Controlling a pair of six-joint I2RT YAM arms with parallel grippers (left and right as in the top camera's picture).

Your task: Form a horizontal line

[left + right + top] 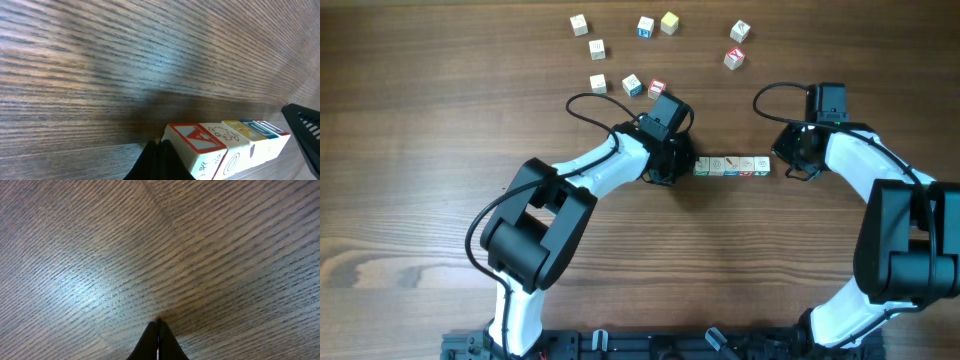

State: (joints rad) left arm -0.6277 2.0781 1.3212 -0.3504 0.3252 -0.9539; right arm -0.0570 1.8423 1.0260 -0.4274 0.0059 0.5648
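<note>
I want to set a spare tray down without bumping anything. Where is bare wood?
Free: the table left of the left arm, and the patch between both arms, nearer than the horizontal line. Crowded: loose cubes at the far edge; left claw and right claw flank the line's ends.

the surface point(420, 120) is dark brown wood with coarse grain and a soft sheen. the horizontal line point(731, 165) is pale smooth wood with printed faces, like the loose cubes point(597, 48) toward 12 o'clock. the left pincer point(159, 147) and right pincer point(158, 326) look like matt black plastic.
</note>
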